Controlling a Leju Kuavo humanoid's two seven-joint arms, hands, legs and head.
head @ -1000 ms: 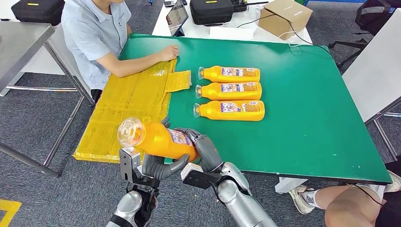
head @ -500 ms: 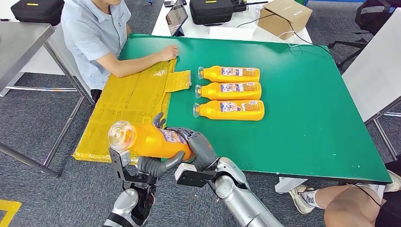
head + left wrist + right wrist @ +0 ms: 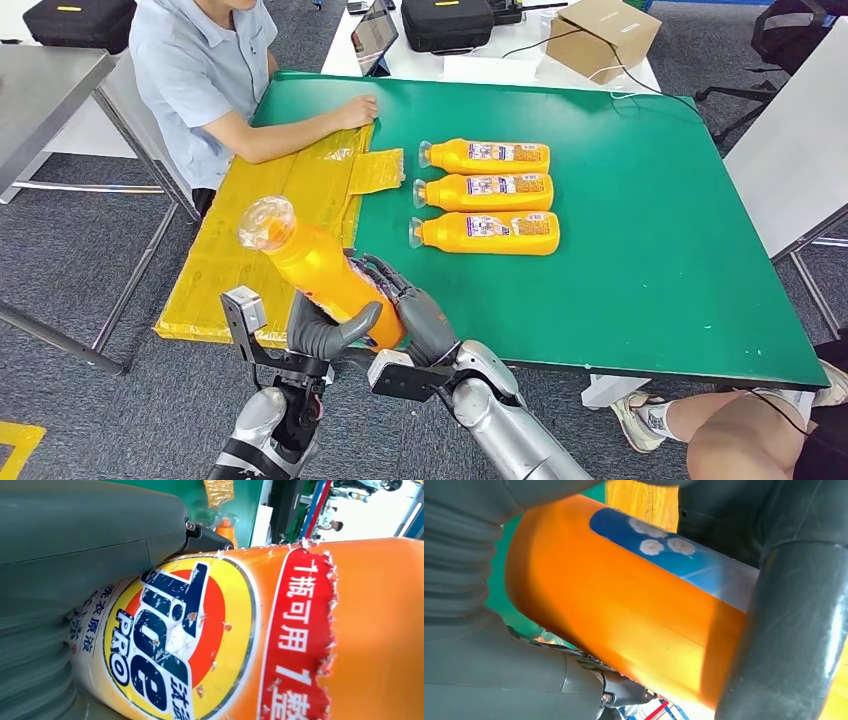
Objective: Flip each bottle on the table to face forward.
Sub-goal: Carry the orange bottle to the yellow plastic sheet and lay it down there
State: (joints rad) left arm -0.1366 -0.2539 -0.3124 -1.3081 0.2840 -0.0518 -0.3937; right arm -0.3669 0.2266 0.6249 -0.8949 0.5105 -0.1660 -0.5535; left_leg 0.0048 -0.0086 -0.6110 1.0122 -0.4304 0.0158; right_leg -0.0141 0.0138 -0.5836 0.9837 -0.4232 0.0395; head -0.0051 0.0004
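I hold the orange bottle (image 3: 325,275) in both hands above the near edge of the green table (image 3: 640,250), close to its near left corner. Its long axis is tilted now, clear cap up and toward the far left, base down in my hands. The left hand (image 3: 325,335) wraps its thumb under the base; the right hand (image 3: 415,315) closes its fingers on the lower body from the right side. One second ago the bottle was lying almost level with the cap to the left. Three other bottles (image 3: 485,195) lie in a row at the table middle, caps to the left. To their right the table is free. The yellow sheet (image 3: 270,220) covers the left edge, where a person (image 3: 210,70) rests an arm.
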